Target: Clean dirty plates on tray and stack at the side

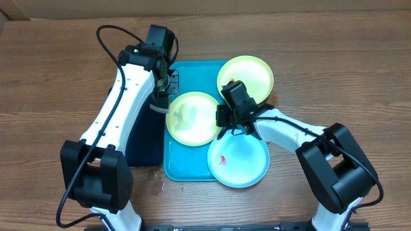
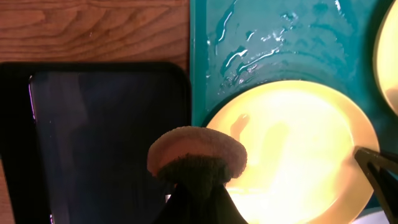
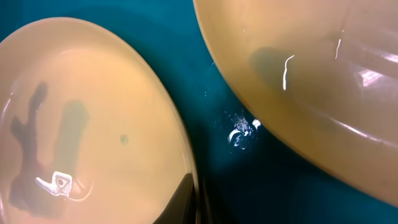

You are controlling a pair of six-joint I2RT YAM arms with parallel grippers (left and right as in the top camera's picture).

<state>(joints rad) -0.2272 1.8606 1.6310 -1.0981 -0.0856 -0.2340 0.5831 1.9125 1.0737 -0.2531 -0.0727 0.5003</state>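
Observation:
Three plates lie on the wet turquoise tray (image 1: 192, 70). A lime-green plate (image 1: 250, 74) is at the back right. A second lime-green plate (image 1: 189, 119) is in the middle, with wet streaks. A light-blue plate (image 1: 241, 163) with a red smear overhangs the front right rim. My left gripper (image 1: 160, 102) is shut on a tan sponge (image 2: 197, 152), held high above the middle plate's (image 2: 298, 143) left edge. My right gripper (image 1: 225, 117) is shut on that plate's right rim (image 3: 189, 186).
A black rectangular tray (image 1: 144, 138) lies against the turquoise tray's left side and also shows in the left wrist view (image 2: 106, 137). The back-right plate's edge (image 3: 311, 74) is close to my right gripper. Bare wooden table surrounds both trays.

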